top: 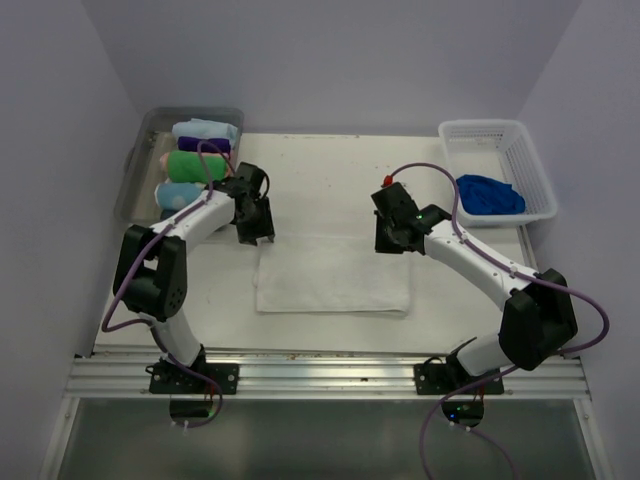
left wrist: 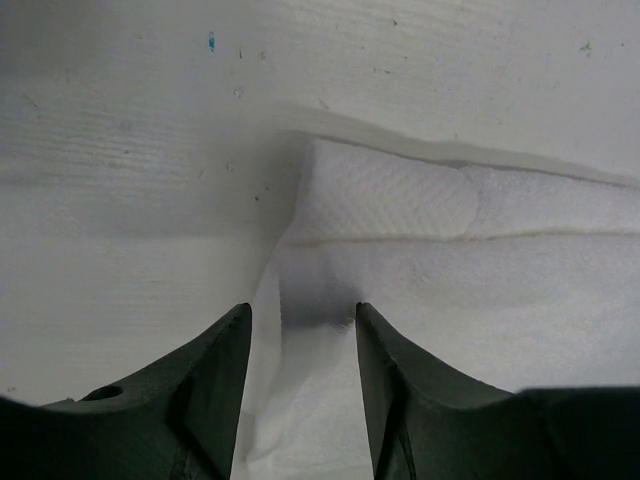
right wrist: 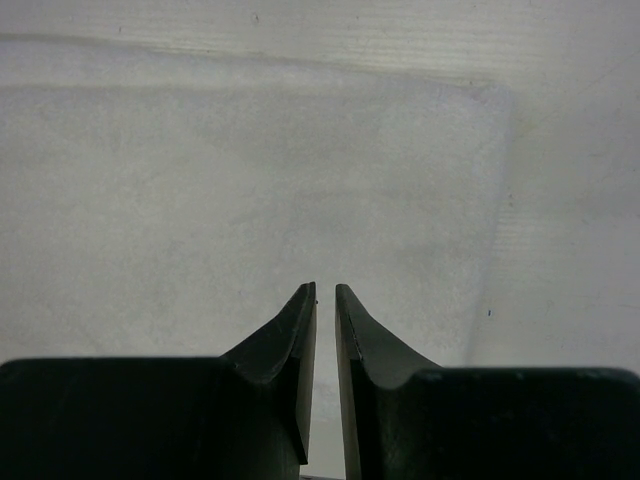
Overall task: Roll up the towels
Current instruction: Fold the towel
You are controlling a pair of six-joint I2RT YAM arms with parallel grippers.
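White towel [top: 333,275]: one, nubbly cloth, folded flat as a rectangle, laid mid-table [top: 330,180] | left gripper [left wrist: 300,312]: fingers held apart at its far-left corner | right gripper [right wrist: 325,290]: fingers drawn almost together above its far-right part | clear plastic bin [top: 130,180]: at least four rolled towels [top: 195,165] counted | white lattice basket [top: 483,126]: one crumpled blue towel [top: 490,195] contained

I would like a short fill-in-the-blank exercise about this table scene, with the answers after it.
The flat towel on the table is ___.
The crumpled towel in the white basket is ___.
The left hand is ___.
The clear bin of rolled towels stands on the table's ___ side.
Missing words: white, blue, open, left.
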